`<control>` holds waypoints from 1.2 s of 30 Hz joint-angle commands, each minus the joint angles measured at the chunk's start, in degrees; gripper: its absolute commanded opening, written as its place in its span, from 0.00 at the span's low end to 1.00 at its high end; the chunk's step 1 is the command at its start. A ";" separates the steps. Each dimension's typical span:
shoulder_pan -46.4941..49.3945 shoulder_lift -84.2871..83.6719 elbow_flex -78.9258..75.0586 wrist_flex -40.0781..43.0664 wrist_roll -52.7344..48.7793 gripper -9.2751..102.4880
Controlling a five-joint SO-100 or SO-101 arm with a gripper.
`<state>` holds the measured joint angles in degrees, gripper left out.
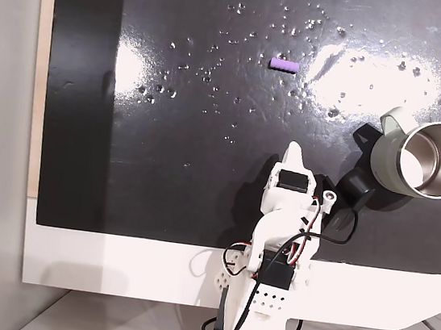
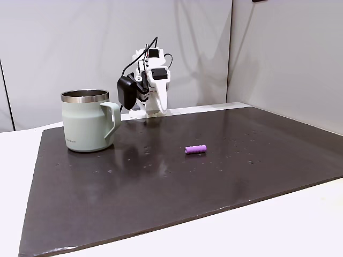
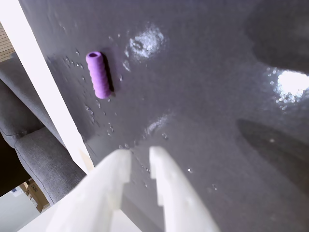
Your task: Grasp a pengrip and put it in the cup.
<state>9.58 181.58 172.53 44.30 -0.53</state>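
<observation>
— One pengrip (image 1: 283,64) is all I count: a small purple ribbed tube lying on its side on the dark mat (image 1: 163,166). Where do you put it?

— Out in the open middle of the mat, among tiny glinting specks, touching nothing else. In the low fixed view it (image 2: 195,149) lies to the right of the cup (image 2: 88,120) and nearer the camera. The wrist view shows one hollow end of it (image 3: 98,74).

— And the cup?

— Upright on the mat, pale grey-green with a shiny steel inside and a loop handle. From above it (image 1: 423,159) sits near the mat's right edge, well apart from the pengrip.

— What about the gripper?

— In the wrist view the gripper (image 3: 140,157) shows two white fingers with a narrow gap between the tips and nothing in it. It hangs over the mat, clear of the pengrip, which is well ahead of the tips. From above, the gripper (image 1: 293,151) points up the mat, beside the cup.

— Anything around that?

— The mat lies on a white table (image 1: 110,264), and the white arm (image 2: 151,85) stands at the far edge before a grey wall.
</observation>
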 commanded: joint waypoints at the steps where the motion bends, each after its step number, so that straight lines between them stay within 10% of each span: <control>1: -1.76 0.44 -0.35 -1.76 -2.81 0.08; 19: 0.88 -1.49 -15.29 6.24 -3.52 0.08; 36: 3.34 -54.14 -69.96 21.09 -14.15 0.08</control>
<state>12.04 133.59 114.26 62.23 -12.83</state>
